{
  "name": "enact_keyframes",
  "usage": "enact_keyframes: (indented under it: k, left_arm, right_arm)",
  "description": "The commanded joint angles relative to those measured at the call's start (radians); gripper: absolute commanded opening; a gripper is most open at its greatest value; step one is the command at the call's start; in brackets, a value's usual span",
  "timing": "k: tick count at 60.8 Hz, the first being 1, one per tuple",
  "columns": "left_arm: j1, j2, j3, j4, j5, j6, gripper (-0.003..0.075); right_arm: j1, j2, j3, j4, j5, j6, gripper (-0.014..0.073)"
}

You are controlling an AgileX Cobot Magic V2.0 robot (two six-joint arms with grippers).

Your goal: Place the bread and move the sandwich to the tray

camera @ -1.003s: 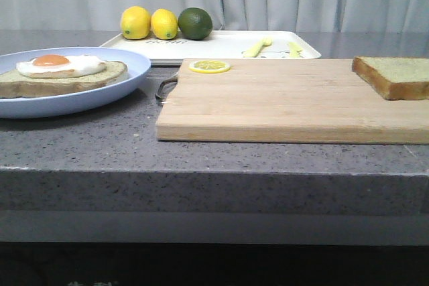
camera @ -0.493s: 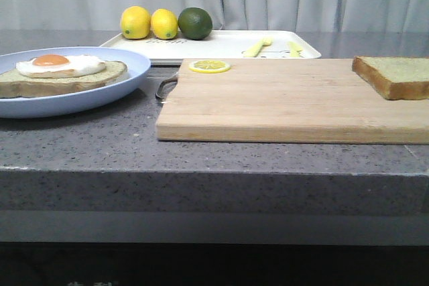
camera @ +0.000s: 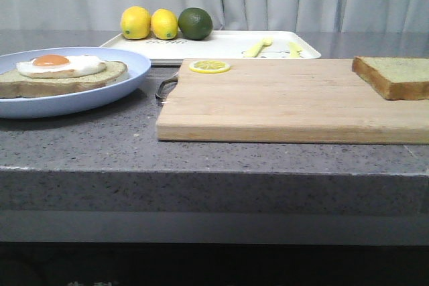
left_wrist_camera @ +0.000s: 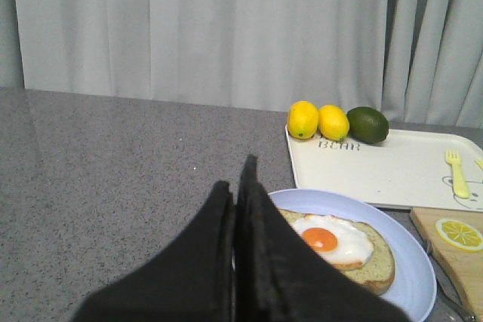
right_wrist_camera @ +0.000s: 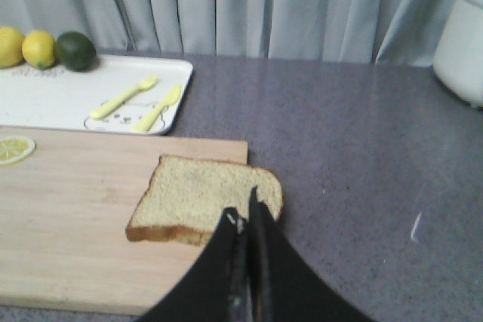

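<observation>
The bread (camera: 395, 75) lies on the right end of the wooden cutting board (camera: 281, 102); it also shows in the right wrist view (right_wrist_camera: 198, 201). The sandwich (camera: 64, 73), a bread slice with a fried egg, sits on a light blue plate (camera: 87, 98) at the left; it also shows in the left wrist view (left_wrist_camera: 343, 250). The white tray (camera: 214, 46) stands behind the board. My left gripper (left_wrist_camera: 236, 186) is shut and empty, above and short of the plate. My right gripper (right_wrist_camera: 243, 210) is shut and empty, above the bread's near edge. Neither gripper shows in the front view.
Two lemons (camera: 136, 23) and a lime (camera: 195, 23) sit on the tray's far left. A yellow fork (camera: 257, 47) and spoon (camera: 295, 48) lie on the tray's right. A lemon slice (camera: 209, 66) lies on the board's far left corner. A white appliance (right_wrist_camera: 462, 50) stands far right.
</observation>
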Motion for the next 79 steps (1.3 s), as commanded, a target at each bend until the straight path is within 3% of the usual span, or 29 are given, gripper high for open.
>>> enact_keyframes:
  k: [1,31,34,38,44,47,51,55,69,79]
  left_arm:
    - [0.001,0.038,-0.032,-0.008,-0.066,-0.006,-0.0018]
    - [0.001,0.043,-0.013,-0.008,-0.070,-0.006,-0.0015]
    - [0.001,0.043,-0.013,-0.002,-0.070,-0.006,0.0000]
    - [0.001,0.043,-0.013,-0.001,-0.070,-0.006,0.0059]
    - [0.001,0.043,-0.013,-0.001,-0.070,-0.006,0.0251]
    - [0.001,0.043,-0.013,-0.001,-0.070,-0.006,0.0376]
    - [0.001,0.043,-0.013,-0.001,-0.070,-0.006,0.0474]
    - [0.001,0.043,-0.008,-0.001,-0.068,-0.006,0.0506]
    - [0.001,0.052,-0.002,-0.001,-0.042,0.008,0.0503]
    - [-0.013,0.108,-0.027,-0.020,0.008,0.044,0.0503]
  right_arm:
    - [-0.001,0.065,-0.032,-0.011,-0.038,0.000,-0.0068]
    - [-0.001,0.158,0.012,-0.011,-0.014,0.000,-0.0046]
    - [-0.001,0.158,0.012,-0.011,-0.014,0.000,0.0001]
    - [-0.001,0.158,0.012,-0.011,-0.014,0.000,0.0127]
    - [-0.001,0.158,0.012,-0.012,-0.017,0.000,0.0395]
    - [-0.001,0.158,0.012,-0.012,-0.023,0.000,0.0484]
    - [-0.001,0.158,0.012,-0.013,-0.023,0.000,0.0577]
    - [-0.001,0.158,0.012,-0.012,-0.018,0.000,0.0600]
    - [-0.001,0.173,-0.016,0.006,0.005,0.000,0.0600]
    - [-0.001,0.279,-0.128,0.035,0.113,0.000,0.0600]
